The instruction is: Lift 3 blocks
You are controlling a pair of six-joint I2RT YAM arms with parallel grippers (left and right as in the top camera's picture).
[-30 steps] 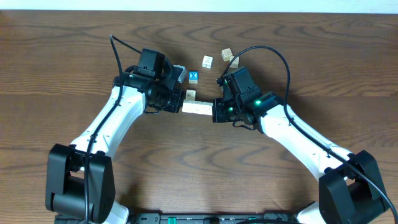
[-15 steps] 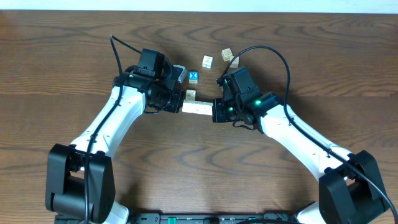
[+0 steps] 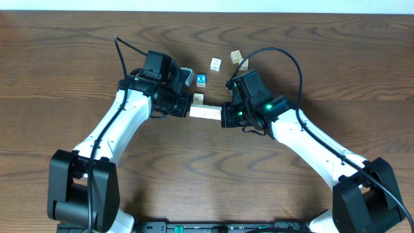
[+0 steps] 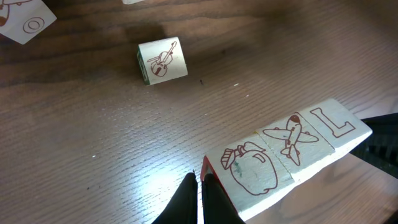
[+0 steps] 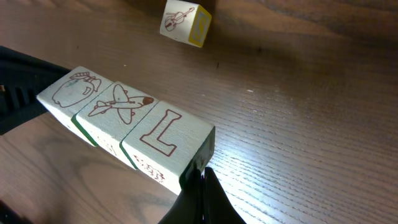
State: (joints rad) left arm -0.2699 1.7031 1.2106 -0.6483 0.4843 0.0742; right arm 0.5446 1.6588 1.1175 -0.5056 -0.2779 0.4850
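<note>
Overhead: my left claw [image 3: 188, 110] and right claw [image 3: 224, 115] point at each other over the table [image 3: 207, 188], about mid-width and nearer the far edge. The row of three blocks [image 3: 206, 112] is squeezed end to end between them. Both claws have their fingers pressed together, each tip butted against one end of the row, not pinching around a block.

Wrist views: apple block [image 4: 252, 168] against my left tip, plane block [image 4: 291, 138] in the middle, L block [image 4: 336, 123] at the right tip.

Row's underside is hidden. There's a shadow beneath and it looks clear of the wood, can't say for sure. Overhead, my wrist housings cover both contact points.

Violin cube [image 4: 161, 60] lies loose on the far side of the row, apart from it. Blue X cube [image 3: 201, 79], pale cube [image 3: 215, 64] and far cube [image 3: 237, 57] sit closer to the far edge. Cut-off cube [image 4: 22, 22] is clipped by the left wrist frame's corner.

Wide bare wood toward the near, left and right edges.
</note>
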